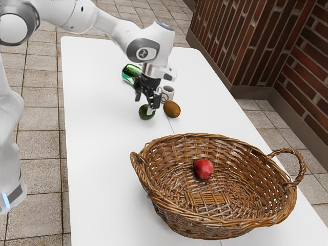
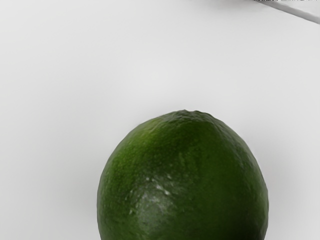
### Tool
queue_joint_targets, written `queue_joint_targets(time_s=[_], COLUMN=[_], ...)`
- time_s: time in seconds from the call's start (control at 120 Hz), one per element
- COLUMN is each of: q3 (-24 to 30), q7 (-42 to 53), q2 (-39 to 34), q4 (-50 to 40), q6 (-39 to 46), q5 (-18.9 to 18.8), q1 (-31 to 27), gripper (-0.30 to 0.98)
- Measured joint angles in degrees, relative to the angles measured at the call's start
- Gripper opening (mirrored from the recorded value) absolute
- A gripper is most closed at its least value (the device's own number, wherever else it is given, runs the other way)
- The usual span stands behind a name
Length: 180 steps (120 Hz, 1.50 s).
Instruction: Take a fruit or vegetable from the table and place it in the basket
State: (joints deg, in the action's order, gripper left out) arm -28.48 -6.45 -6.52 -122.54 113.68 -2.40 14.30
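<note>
Wicker basket (image 1: 220, 229) nearest, on white table (image 1: 97, 174); red fruit (image 1: 203, 169) inside. Farther back: lime (image 1: 143, 114) on table, outside basket, directly under gripper (image 1: 144, 103). Gripper open, fingers spread, one fingertip overlapping lime in exterior view; contact unclear. Kiwi (image 1: 172, 109) beside lime, toward exterior view's right. White mug (image 1: 169, 95) just behind kiwi. Shiny green can (image 1: 130, 73) farthest, behind gripper.
</note>
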Motion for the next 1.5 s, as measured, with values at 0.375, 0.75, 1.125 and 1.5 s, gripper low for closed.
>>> queue_joint_targets(time_s=[0.375, 0.75, 1.125, 1.5], q3=[0.0, 0.0, 0.0, 0.0], q7=[-1.0, -1.5, -1.8, -1.9], q2=[1.2, 2.4, 3.9, 4.2], q4=[0.2, 0.3, 0.3, 0.3], q6=[2.1, 3.5, 4.8, 5.4], q5=[0.9, 1.4, 1.9, 2.3], q1=[0.2, 0.1, 0.1, -0.1], gripper=[0.69, 0.69, 0.69, 0.68])
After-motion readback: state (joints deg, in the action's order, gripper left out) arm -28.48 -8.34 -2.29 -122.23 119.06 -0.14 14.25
